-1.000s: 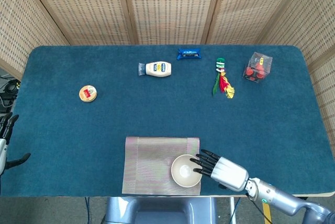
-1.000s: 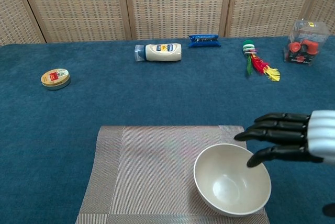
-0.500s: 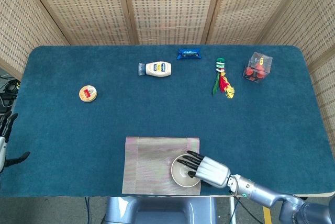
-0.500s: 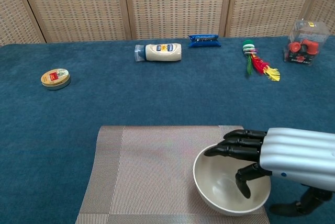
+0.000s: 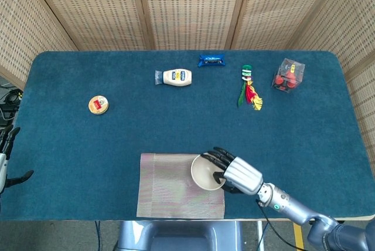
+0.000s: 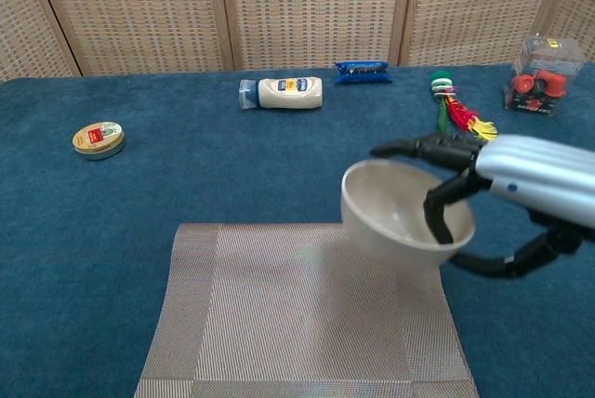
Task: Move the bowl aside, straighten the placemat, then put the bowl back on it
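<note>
The cream bowl (image 5: 205,173) (image 6: 394,216) hangs tilted in the air over the right part of the striped placemat (image 5: 170,187) (image 6: 279,316). My right hand (image 5: 237,175) (image 6: 521,180) grips its right rim, with fingers inside the bowl and the thumb under it. The placemat lies flat at the table's front edge with nothing on it. My left hand (image 5: 7,156) shows only at the far left edge of the head view, off the table, fingers apart and holding nothing.
Along the back of the blue table lie a mayonnaise bottle (image 5: 176,77), a blue packet (image 5: 211,60), a feathered toy (image 5: 249,90) and a clear box of red pieces (image 5: 288,75). A round tin (image 5: 98,105) sits at the left.
My right hand closed on the bowl's rim and lifted it off the placemat, carrying it up and slightly toward the back. The left hand stayed where it was.
</note>
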`<state>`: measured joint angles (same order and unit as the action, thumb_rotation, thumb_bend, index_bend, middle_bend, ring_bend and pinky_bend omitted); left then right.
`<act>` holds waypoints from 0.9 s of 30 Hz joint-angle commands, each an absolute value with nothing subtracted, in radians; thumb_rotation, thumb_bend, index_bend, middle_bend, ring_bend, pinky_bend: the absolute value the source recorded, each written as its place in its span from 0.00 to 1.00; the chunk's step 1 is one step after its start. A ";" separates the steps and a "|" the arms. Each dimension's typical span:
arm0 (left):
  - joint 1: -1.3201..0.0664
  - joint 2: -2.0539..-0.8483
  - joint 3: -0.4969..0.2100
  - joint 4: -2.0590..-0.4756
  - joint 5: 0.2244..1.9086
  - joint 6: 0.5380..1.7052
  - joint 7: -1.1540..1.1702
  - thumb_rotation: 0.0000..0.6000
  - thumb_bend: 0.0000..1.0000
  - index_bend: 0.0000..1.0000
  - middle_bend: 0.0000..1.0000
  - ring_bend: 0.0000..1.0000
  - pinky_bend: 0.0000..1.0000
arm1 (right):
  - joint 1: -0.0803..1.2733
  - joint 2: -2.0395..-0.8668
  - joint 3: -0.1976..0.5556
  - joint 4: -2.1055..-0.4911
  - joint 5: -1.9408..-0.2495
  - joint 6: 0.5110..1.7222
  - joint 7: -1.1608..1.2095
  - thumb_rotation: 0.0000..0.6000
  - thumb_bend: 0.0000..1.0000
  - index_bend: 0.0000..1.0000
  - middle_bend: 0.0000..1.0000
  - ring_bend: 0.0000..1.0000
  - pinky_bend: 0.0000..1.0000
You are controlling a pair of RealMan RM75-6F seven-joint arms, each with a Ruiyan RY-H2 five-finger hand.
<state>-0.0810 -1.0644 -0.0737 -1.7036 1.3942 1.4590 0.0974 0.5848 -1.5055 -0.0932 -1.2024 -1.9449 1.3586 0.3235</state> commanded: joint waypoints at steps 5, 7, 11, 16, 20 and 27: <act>-0.081 -1.067 -0.072 -1.706 1.396 1.463 0.105 1.00 0.00 0.00 0.00 0.00 0.00 | 0.582 -1.451 0.028 -1.126 -1.743 1.323 0.394 1.00 0.60 0.75 0.02 0.00 0.00; -0.080 -1.068 -0.072 -1.707 1.398 1.465 0.107 1.00 0.00 0.00 0.00 0.00 0.00 | 0.587 -1.452 0.049 -1.073 -1.697 1.284 0.377 1.00 0.60 0.75 0.02 0.00 0.00; -0.080 -1.068 -0.073 -1.707 1.396 1.465 0.106 1.00 0.00 0.00 0.00 0.00 0.00 | 0.591 -1.480 0.087 -0.967 -1.569 1.152 0.344 1.00 0.60 0.75 0.00 0.00 0.00; -0.083 -1.067 -0.075 -1.705 1.387 1.459 0.104 1.00 0.00 0.00 0.00 0.00 0.00 | 0.594 -1.534 0.107 -0.848 -1.465 1.026 0.272 1.00 0.60 0.75 0.00 0.00 0.00; -0.086 -1.068 -0.077 -1.703 1.380 1.452 0.105 1.00 0.00 0.00 0.00 0.00 0.00 | 0.593 -1.564 0.116 -0.803 -1.423 0.976 0.265 1.00 0.60 0.75 0.00 0.00 0.00; -0.088 -1.067 -0.079 -1.702 1.374 1.447 0.104 1.00 0.00 0.00 0.00 0.00 0.00 | 0.594 -1.563 0.099 -0.796 -1.424 0.938 0.279 1.00 0.26 0.16 0.00 0.00 0.00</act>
<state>-0.0881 -1.0674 -0.0787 -1.7018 1.3745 1.4471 0.1040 0.5940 -1.5668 0.1050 -0.7923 -1.4184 0.9404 0.2725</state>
